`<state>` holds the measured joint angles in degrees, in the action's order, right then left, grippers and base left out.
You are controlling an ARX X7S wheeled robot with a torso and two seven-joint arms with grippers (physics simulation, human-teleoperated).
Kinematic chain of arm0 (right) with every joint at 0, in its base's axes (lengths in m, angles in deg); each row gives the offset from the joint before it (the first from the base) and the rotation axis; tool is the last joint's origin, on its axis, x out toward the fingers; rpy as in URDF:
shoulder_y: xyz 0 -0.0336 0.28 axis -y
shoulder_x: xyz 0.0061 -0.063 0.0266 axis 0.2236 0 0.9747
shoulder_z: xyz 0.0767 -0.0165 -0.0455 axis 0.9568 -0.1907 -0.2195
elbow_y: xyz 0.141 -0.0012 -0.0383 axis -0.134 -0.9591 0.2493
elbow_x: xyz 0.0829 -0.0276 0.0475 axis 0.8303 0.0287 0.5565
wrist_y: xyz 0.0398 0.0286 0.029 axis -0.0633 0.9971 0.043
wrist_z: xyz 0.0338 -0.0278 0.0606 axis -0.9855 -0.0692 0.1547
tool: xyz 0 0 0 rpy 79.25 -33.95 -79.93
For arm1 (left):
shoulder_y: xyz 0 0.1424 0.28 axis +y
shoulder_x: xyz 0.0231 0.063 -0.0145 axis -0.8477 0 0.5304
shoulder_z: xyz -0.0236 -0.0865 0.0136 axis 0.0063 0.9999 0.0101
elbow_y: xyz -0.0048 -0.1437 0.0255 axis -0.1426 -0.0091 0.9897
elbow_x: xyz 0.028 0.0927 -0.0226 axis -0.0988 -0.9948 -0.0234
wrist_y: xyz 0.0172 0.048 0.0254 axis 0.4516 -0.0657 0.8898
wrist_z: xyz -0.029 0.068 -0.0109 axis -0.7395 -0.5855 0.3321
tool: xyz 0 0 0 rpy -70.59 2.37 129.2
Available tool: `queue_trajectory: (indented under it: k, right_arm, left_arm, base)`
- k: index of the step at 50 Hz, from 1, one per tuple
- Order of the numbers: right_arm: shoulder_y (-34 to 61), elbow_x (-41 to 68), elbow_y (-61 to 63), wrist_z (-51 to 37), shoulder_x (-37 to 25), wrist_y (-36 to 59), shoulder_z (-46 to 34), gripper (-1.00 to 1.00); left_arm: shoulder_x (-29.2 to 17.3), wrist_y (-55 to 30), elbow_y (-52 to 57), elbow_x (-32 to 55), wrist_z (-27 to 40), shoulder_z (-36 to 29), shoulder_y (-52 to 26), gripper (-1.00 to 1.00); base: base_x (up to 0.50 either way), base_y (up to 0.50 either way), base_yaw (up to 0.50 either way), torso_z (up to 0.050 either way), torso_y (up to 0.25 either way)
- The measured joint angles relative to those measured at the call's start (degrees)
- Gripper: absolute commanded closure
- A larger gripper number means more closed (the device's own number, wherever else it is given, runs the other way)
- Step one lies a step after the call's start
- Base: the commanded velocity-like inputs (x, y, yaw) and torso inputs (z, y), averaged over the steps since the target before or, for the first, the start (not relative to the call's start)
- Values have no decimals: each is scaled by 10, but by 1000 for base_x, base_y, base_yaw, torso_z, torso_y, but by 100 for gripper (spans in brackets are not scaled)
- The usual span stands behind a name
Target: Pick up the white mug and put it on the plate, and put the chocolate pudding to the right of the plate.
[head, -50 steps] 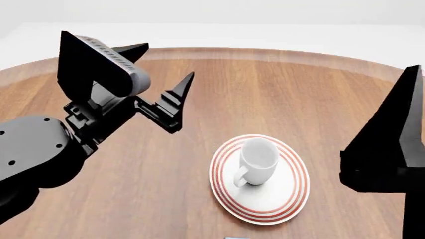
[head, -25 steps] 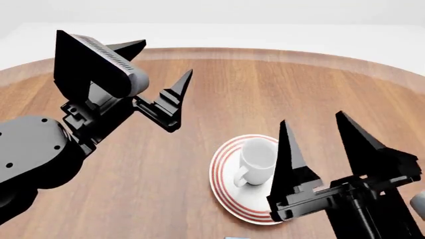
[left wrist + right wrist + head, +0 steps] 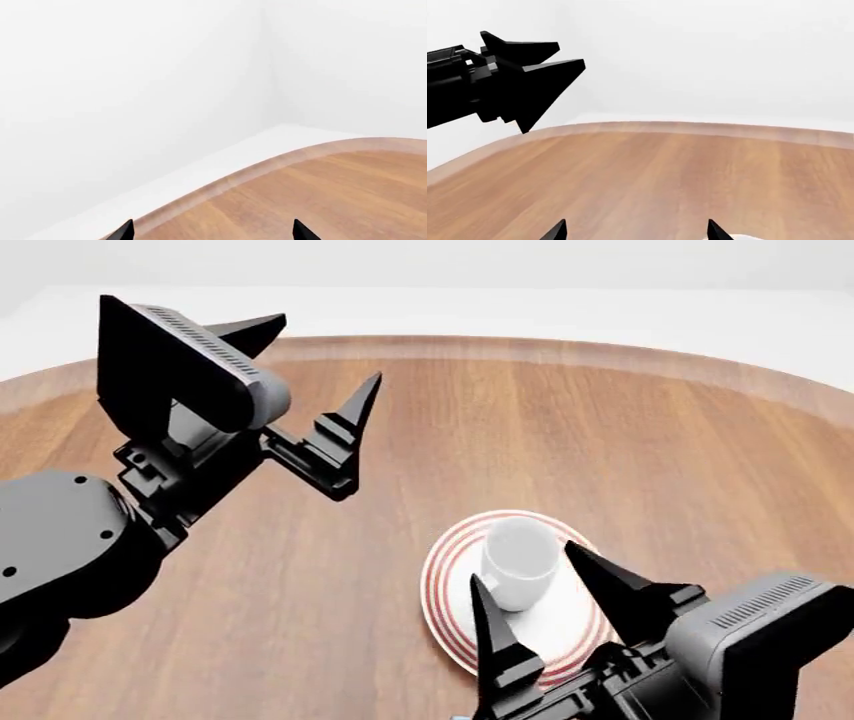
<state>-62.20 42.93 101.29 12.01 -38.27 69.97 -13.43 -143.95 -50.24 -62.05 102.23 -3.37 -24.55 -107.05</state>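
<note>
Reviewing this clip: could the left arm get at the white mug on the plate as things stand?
Probably not cleanly. The left gripper is open and raised well away from the white mug, and the right gripper, also open, sits right beside the mug over the plate, crowding the near side.

The plate (image 3: 454,625) lies on the tabletop (image 3: 561,430), toward its near edge. The mug (image 3: 518,558) stands upright on the plate, on the plate's far half, with its handle turned to the near left. The right gripper (image 3: 541,600) is above the near part of the plate, its jaws apart, one on the near left of the mug and one on the right. The left gripper (image 3: 310,365) is up in the air, far left of the plate, jaws apart.
</note>
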Motion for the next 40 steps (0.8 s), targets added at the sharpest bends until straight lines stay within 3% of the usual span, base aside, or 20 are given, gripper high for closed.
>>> queue_trajectory:
  k: [8, 24, 31, 40]
  right_arm:
    - [110, 57, 3, -102, -47, -80, -144, -100]
    - [403, 99, 5, -305, -68, -294, -539, -100]
    - [479, 109, 4, -372, -53, -352, -635, -100]
    - [534, 114, 4, -438, -23, -392, -702, -100]
  left_arm:
    - [0, 0, 0, 0, 0, 1, 1, -100]
    - [-2, 2, -3, 0, -2, 2, 7, -100]
    - [-1, 3, -6, 0, -2, 2, 10, -100]
    - [0, 4, -8, 1, -3, 2, 14, -100]
  base:
    - [0, 0, 0, 0, 0]
    - [0, 0, 0, 0, 0]
    - [0, 0, 0, 0, 0]
    - [0, 0, 0, 0, 0]
